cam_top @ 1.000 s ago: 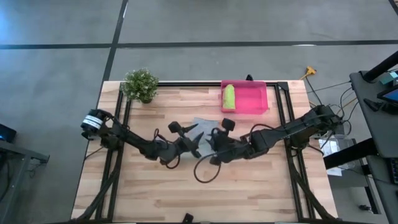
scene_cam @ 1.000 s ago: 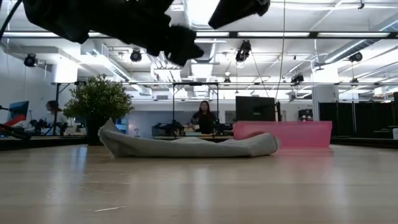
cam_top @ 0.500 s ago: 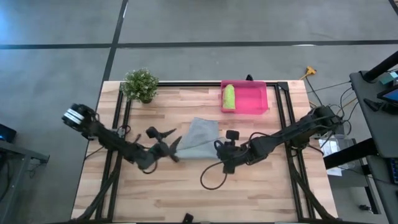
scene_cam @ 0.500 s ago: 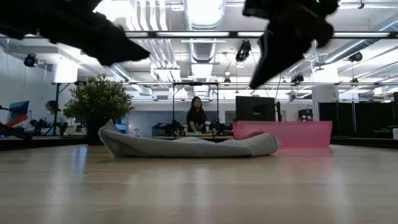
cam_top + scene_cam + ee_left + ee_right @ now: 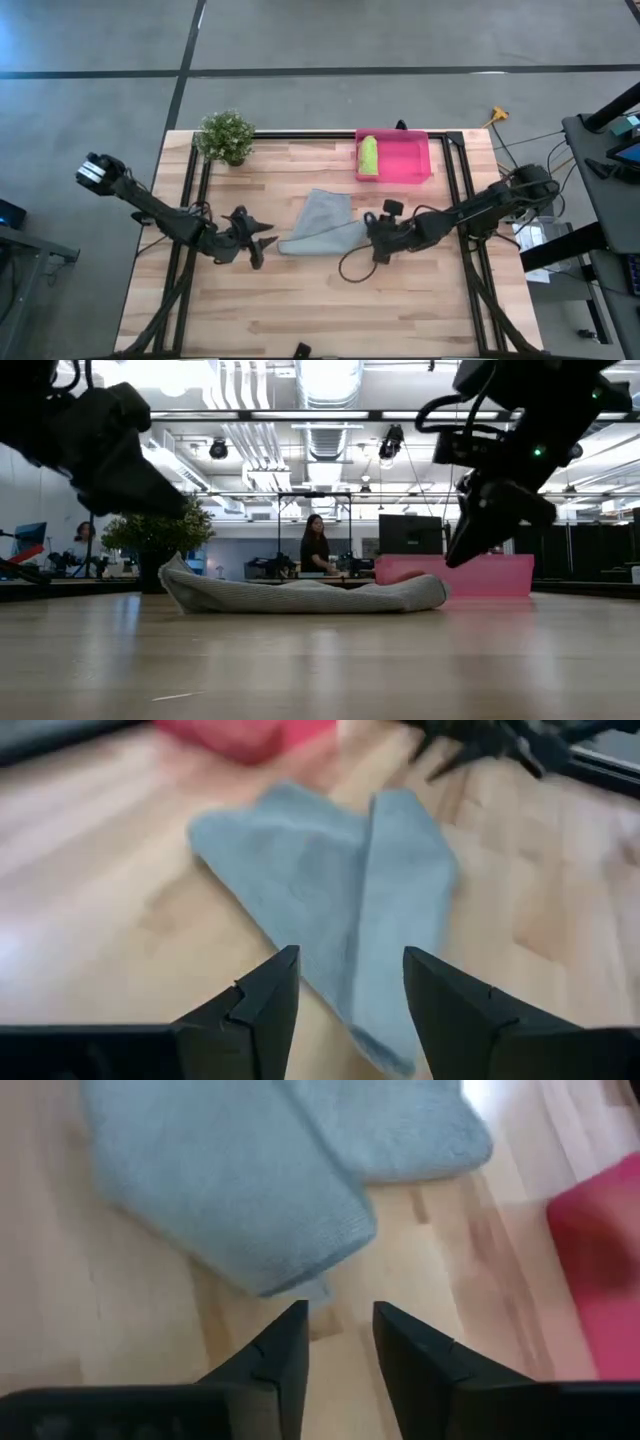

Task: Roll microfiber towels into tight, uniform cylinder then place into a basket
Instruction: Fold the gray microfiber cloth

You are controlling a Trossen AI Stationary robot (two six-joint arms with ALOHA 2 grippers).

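A grey towel [image 5: 322, 221] lies loosely folded at mid-bench, not yet rolled. The green towel [image 5: 368, 154] already sits rolled in the pink basket [image 5: 412, 158]. The left gripper [image 5: 258, 241] and right gripper [image 5: 378, 232] flank the grey towel, jaws parted, holding nothing. Uneven grasps on its crooked edges would likely skew or loosen the roll.

Robotics lab / open-plan workshop hall

Wooden bench [image 5: 300, 290] on black frame, w/ two dark arms; grey concrete floor [image 5: 90, 60] w/ dark lines round it, cables and a 2nd workstation [image 5: 610, 150] at the side. Low view: high open ceiling w/ exposed ducts [image 5: 250, 440], strip lights [image 5: 325, 375] and hanging spotlights, rows of desks w/ monitors [image 5: 410, 535], one person [image 5: 315, 545] at a desk far back.
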